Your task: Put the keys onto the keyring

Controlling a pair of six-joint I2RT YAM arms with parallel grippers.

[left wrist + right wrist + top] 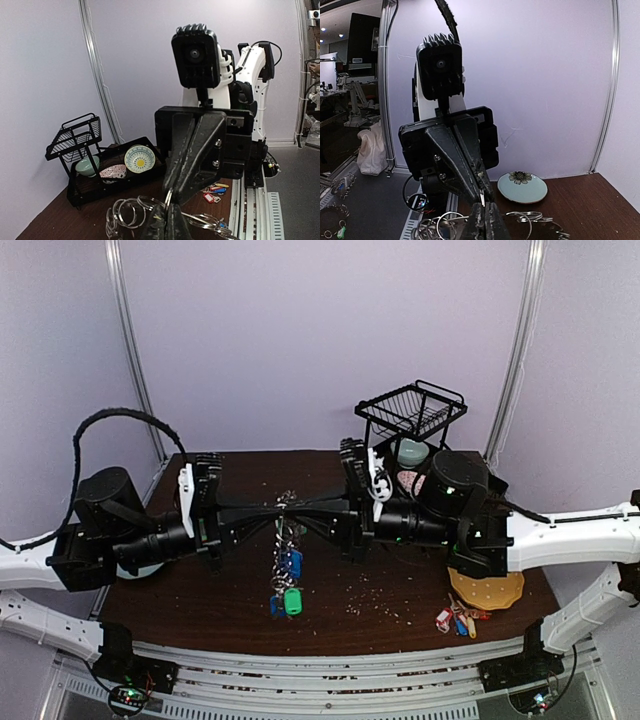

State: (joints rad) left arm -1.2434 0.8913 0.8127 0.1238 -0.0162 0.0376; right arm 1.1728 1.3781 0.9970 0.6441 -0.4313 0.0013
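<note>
Left gripper (278, 509): is clenching tip to tip on the wire of the keyring (131, 212), fingers fully pressed together.
Right gripper (297, 507): is facing it nose to nose and pinching the same keyring, fingers pressed tight as well.
Keyring: is sitting right at both tips, its small metal loops crowding just under the fingers.
Keys (292, 585): are dangling below the two tips in a loose string, green and blue tags lowest; I cannot tell whether the lowest are touching the tabletop (200, 600).
Handling: the ring is likely behaving as stiff, thin, smooth wire that is apt to roll or slide in a pinch. The hanging load is probably swinging freely and pulling the ring downward.
Where to hold: bare wire clear of loops is looking best, one grip each side of any split, so tags are not getting caught.
Loose bunch (456, 620): is lying well off to the right gripper's side, red, yellow and blue tags together.
Wire rack (410, 408): is standing farthest, beyond the right gripper.
</note>
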